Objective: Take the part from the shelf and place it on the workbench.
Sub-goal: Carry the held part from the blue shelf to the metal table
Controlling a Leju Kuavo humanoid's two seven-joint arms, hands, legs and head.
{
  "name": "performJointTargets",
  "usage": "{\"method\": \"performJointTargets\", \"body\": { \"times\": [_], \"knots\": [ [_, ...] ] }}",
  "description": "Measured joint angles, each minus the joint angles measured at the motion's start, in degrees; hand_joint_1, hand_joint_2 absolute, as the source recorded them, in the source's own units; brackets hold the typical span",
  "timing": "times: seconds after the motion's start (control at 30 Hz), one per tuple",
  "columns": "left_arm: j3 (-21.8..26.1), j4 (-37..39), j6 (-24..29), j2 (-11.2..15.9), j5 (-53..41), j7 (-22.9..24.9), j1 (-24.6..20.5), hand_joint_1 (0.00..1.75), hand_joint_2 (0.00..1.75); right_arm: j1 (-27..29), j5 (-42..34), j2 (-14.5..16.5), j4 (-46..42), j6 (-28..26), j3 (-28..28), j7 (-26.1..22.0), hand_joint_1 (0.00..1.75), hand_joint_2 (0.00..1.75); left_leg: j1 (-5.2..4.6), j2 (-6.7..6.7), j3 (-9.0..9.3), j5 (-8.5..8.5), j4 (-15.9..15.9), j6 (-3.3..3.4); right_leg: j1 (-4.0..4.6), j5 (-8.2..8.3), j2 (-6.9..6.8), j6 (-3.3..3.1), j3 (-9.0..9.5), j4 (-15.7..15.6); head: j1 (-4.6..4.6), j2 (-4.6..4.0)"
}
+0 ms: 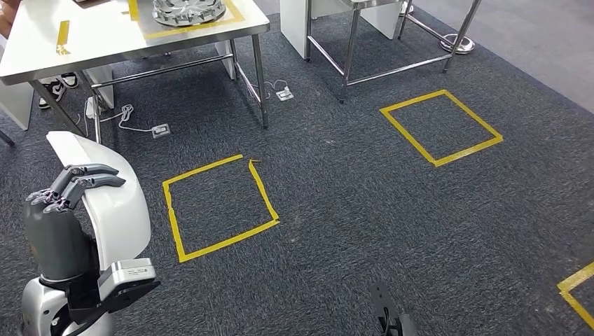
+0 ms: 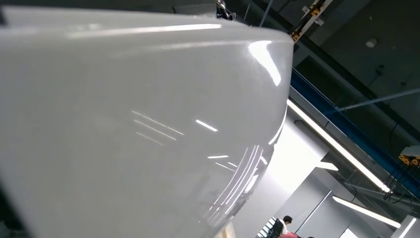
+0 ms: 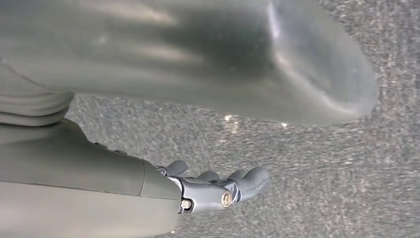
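My left hand [image 1: 57, 213] grips a white, glossy curved part [image 1: 115, 203] at the lower left of the head view, its fingers [image 1: 77, 180] hooked over the part's top edge. In the left wrist view the part's shiny white surface [image 2: 138, 129] lies close to the camera. The white workbench [image 1: 91, 35] stands ahead at the upper left, some way off across the carpet. My right hand [image 3: 124, 168] hangs over the grey carpet with its dark fingers [image 3: 223, 188] stretched out and nothing in them.
A silver metal casting [image 1: 189, 10] lies on the workbench inside a yellow tape outline. Yellow tape squares [image 1: 220, 206] [image 1: 441, 126] mark the carpet. Floor sockets with cables [image 1: 161, 129] lie by the bench legs, a person's shoes [image 1: 59, 82] under it. A second metal table frame [image 1: 392, 42] stands at the upper right.
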Motion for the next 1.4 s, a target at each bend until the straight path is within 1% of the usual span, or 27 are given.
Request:
{"method": "performJointTargets", "body": {
  "times": [0.07,0.2,0.23,0.3,0.37,0.43,0.47,0.57,0.6,0.63,0.67,0.7,0.73,0.77,0.8,0.87,0.93,0.97,1.0,1.07,1.1,1.13,1.2,1.23,1.3,1.33,1.4],
  "knots": [
    [-0.02,0.09,-0.06,-0.13,0.09,0.01,-0.22,1.75,1.75,0.01,0.06,0.04,0.03,0.01,-0.01,0.02,0.00,0.00,0.02,-0.07,0.16,-0.89,0.49,-0.88,0.02,0.77,0.43,-0.57,2.05,-4.69,0.02,0.00],
    [-0.08,0.20,-0.20,-0.22,0.35,0.05,-0.39,1.75,1.75,0.49,0.22,0.13,0.05,0.03,-0.09,0.18,0.00,0.00,-0.18,0.40,0.26,-1.09,1.97,-2.09,0.14,-0.61,0.14,-3.34,3.77,-5.37,-0.05,0.00],
    [-0.09,0.21,-0.19,-0.22,0.39,0.04,-0.48,1.75,1.75,0.55,0.25,0.15,0.04,0.02,-0.10,0.21,0.00,0.00,-0.19,1.22,-0.83,-0.78,4.02,-2.29,0.14,-1.07,-0.01,-3.81,4.59,-5.50,-0.09,0.00],
    [-0.13,0.35,-0.18,-0.23,0.47,-0.07,-0.66,1.75,1.75,0.66,0.28,0.17,0.03,-0.01,-0.13,0.22,0.00,0.00,-0.22,3.00,-5.36,-0.92,10.77,-2.64,0.21,-2.26,-0.35,-4.47,6.41,-5.83,-0.27,0.00],
    [-0.15,0.67,-0.17,-0.22,0.52,-0.18,-0.70,1.75,1.75,0.82,0.26,0.17,0.03,-0.03,-0.14,0.23,0.00,0.00,-0.20,3.55,-10.52,-3.25,16.19,-2.67,0.35,-3.69,-0.65,-4.63,8.28,-6.06,-0.31,0.00],
    [-0.16,1.02,-0.18,-0.21,0.54,-0.23,-0.69,1.75,1.75,0.92,0.19,0.17,0.03,-0.06,-0.17,0.26,0.00,0.00,-0.36,3.61,-13.10,-4.43,15.85,-2.18,0.49,-5.32,-0.75,-4.61,10.52,-6.27,-0.33,0.00],
    [-0.18,1.15,-0.21,-0.21,0.57,-0.27,-0.71,1.75,1.75,0.92,0.11,0.17,0.03,-0.07,-0.19,0.31,0.00,0.00,-0.57,3.63,-13.26,-3.38,13.43,-1.69,0.60,-6.17,-0.80,-4.59,11.79,-6.46,-0.34,0.00],
    [-0.26,1.60,-0.49,-0.21,0.89,-0.37,-0.81,1.75,1.75,0.97,-0.50,0.45,0.10,-0.10,-0.36,0.64,0.00,0.00,-2.02,4.08,-12.32,7.66,2.83,0.42,0.98,-8.85,-0.98,-4.26,15.23,-7.62,-0.61,0.00],
    [-0.29,1.71,-0.62,-0.21,0.99,-0.36,-0.83,1.75,1.75,0.97,-0.71,0.56,0.12,-0.11,-0.44,0.75,0.00,0.00,-2.41,4.16,-11.92,10.19,0.78,0.77,1.08,-9.53,-1.06,-4.05,16.47,-8.25,-0.72,0.00],
    [-0.33,1.78,-0.73,-0.25,1.06,-0.37,-0.94,1.75,1.75,0.89,-0.83,0.62,0.12,-0.13,-0.50,0.80,0.00,0.00,-2.57,4.03,-11.41,10.59,-0.06,0.86,1.23,-9.57,-1.10,-3.75,17.54,-8.56,-0.74,0.00],
    [-0.35,1.76,-0.81,-0.33,1.08,-0.38,-1.11,1.75,1.75,0.77,-0.91,0.59,0.08,-0.15,-0.56,0.83,0.00,0.00,-2.46,3.80,-10.50,9.72,-0.06,0.89,1.31,-9.06,-1.14,-3.45,18.14,-8.32,-0.70,0.00],
    [-0.37,1.72,-0.81,-0.43,1.08,-0.39,-1.30,1.75,1.75,0.67,-0.92,0.59,0.06,-0.15,-0.60,0.82,0.00,0.00,-2.30,3.62,-9.48,9.00,-0.37,1.10,1.31,-7.74,-1.14,-3.22,17.79,-6.42,-0.55,-0.01],
    [-0.39,1.70,-0.80,-0.54,1.08,-0.42,-1.52,1.75,1.75,0.50,-0.91,0.60,0.04,-0.16,-0.64,0.80,0.00,0.00,-2.15,3.47,-8.34,8.27,-0.61,1.39,1.32,-6.19,-1.08,-2.99,16.03,-3.12,-0.46,-0.01],
    [-0.42,1.71,-0.79,-0.63,1.08,-0.45,-1.67,1.75,1.75,0.37,-0.87,0.60,0.04,-0.16,-0.67,0.83,0.00,0.00,-2.05,3.36,-7.15,7.47,-0.79,1.63,1.29,-5.32,-1.02,-2.82,13.39,0.96,-0.38,-0.01],
    [-0.45,1.75,-0.79,-0.70,1.08,-0.47,-1.72,1.75,1.75,0.35,-0.82,0.60,0.03,-0.18,-0.69,0.91,0.00,0.00,-1.98,3.27,-6.00,6.47,-0.93,1.85,1.24,-5.55,-0.99,-2.73,10.22,4.95,-0.28,-0.01],
    [-0.51,1.87,-0.81,-0.80,1.05,-0.52,-1.73,1.75,1.75,0.54,-0.68,0.58,0.03,-0.26,-0.74,1.08,0.00,0.00,-1.98,2.92,-3.57,4.28,-0.98,2.10,1.28,-10.29,-0.96,-2.42,4.61,9.08,-0.21,0.00],
    [-0.53,1.97,-0.86,-0.82,0.91,-0.46,-1.68,1.75,1.75,0.89,-0.59,0.56,0.03,-0.35,-0.82,1.11,0.00,0.00,-1.98,2.38,-0.68,1.93,-1.00,2.09,1.31,-15.57,-0.95,-2.14,0.93,8.01,-0.12,0.00],
    [-0.54,2.03,-0.91,-0.82,0.75,-0.38,-1.63,1.75,1.75,1.01,-0.57,0.56,0.03,-0.38,-0.88,1.10,0.00,0.00,-1.98,2.18,0.87,0.71,-1.00,1.98,1.31,-15.92,-0.95,-2.08,-0.20,5.98,-0.08,0.00],
    [-0.55,2.09,-0.98,-0.82,0.53,-0.26,-1.48,1.75,1.75,1.20,-0.55,0.56,0.03,-0.38,-0.96,1.09,0.00,0.00,-1.98,2.07,2.19,-0.58,-1.05,1.86,1.31,-13.25,-0.95,-2.15,-1.01,3.02,-0.07,0.00],
    [-0.60,2.29,-1.10,-0.74,0.08,0.00,-1.00,1.75,1.75,1.59,-0.50,0.56,0.09,-0.31,-1.12,1.08,0.00,0.00,-2.06,1.77,4.68,-3.22,-0.82,1.49,1.46,-2.35,-1.02,-2.55,-1.89,-2.88,-0.41,-0.01],
    [-0.64,2.27,-1.14,-0.71,-0.09,0.14,-0.68,1.75,1.75,1.76,-0.47,0.56,0.12,-0.26,-1.19,1.08,0.00,0.00,-2.08,1.59,5.67,-4.49,-0.92,1.23,1.63,2.11,-1.06,-2.95,-1.69,-4.63,-0.65,-0.01],
    [-0.67,2.13,-1.13,-0.68,-0.20,0.25,-0.43,1.75,1.75,1.77,-0.42,0.56,0.14,-0.21,-1.22,1.06,0.00,0.00,-2.10,1.41,6.82,-5.21,-0.69,0.90,1.76,4.14,-1.12,-3.39,-1.19,-5.41,-0.85,-0.01],
    [-0.72,1.35,-0.96,-0.69,-0.38,0.38,-0.23,1.75,1.75,1.38,-0.26,0.57,0.14,-0.15,-1.26,1.04,0.00,0.00,-2.08,1.49,7.31,-4.71,1.31,0.19,1.73,3.26,-1.04,-4.35,0.94,-5.64,-0.80,0.00],
    [-0.73,0.94,-0.82,-0.67,-0.44,0.38,-0.18,1.75,1.75,1.16,-0.15,0.58,0.13,-0.12,-1.26,1.05,0.00,0.00,-2.09,1.86,6.18,-3.24,4.35,-0.18,1.56,2.61,-1.02,-4.77,2.13,-5.96,-0.81,0.00],
    [-0.77,0.48,-0.66,-0.60,-0.57,0.39,0.18,1.75,1.75,0.94,0.01,0.56,0.10,-0.09,-1.26,1.15,0.00,0.00,-1.84,2.75,1.20,-1.56,11.92,-0.95,1.30,1.17,-0.98,-5.32,4.90,-6.75,-0.85,0.00],
    [-0.78,0.41,-0.63,-0.52,-0.61,0.39,0.53,1.75,1.75,0.94,0.03,0.53,0.10,-0.09,-1.26,1.21,0.00,0.00,-1.61,3.06,-1.73,-2.42,15.07,-1.30,1.18,0.30,-0.98,-5.43,6.41,-7.22,-0.92,0.00],
    [-0.79,0.37,-0.63,-0.35,-0.65,0.44,1.24,1.75,1.75,1.00,0.03,0.50,0.10,-0.09,-1.27,1.30,0.00,0.00,-1.05,3.27,-6.45,-7.56,17.13,-1.82,0.87,-1.47,-0.88,-5.30,9.46,-8.17,-0.91,0.00]
  ]
}}
